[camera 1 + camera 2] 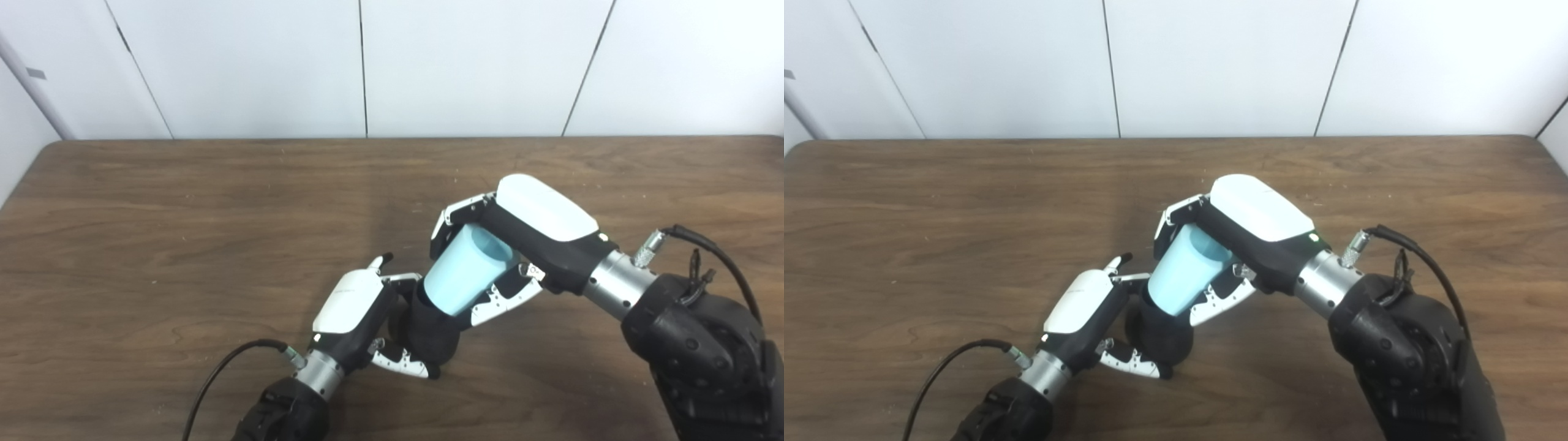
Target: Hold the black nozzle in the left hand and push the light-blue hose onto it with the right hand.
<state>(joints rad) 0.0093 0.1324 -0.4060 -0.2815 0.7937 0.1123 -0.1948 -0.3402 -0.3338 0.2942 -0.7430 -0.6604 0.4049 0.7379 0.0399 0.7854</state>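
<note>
My left hand (361, 318) grips the black nozzle (432, 334) on the table (153, 245); my right hand (520, 245) holds the light-blue hose (462, 272) against its top.

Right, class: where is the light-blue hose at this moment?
The light-blue hose sits near the table's front centre, gripped in the right hand, its lower end meeting the black nozzle held by the left hand.

Light-blue hose (467, 269) tilted, lower end seated on black nozzle (433, 334) standing on table.

Hose (465, 272) sits atop nozzle (435, 334), on the table (153, 245).
</note>
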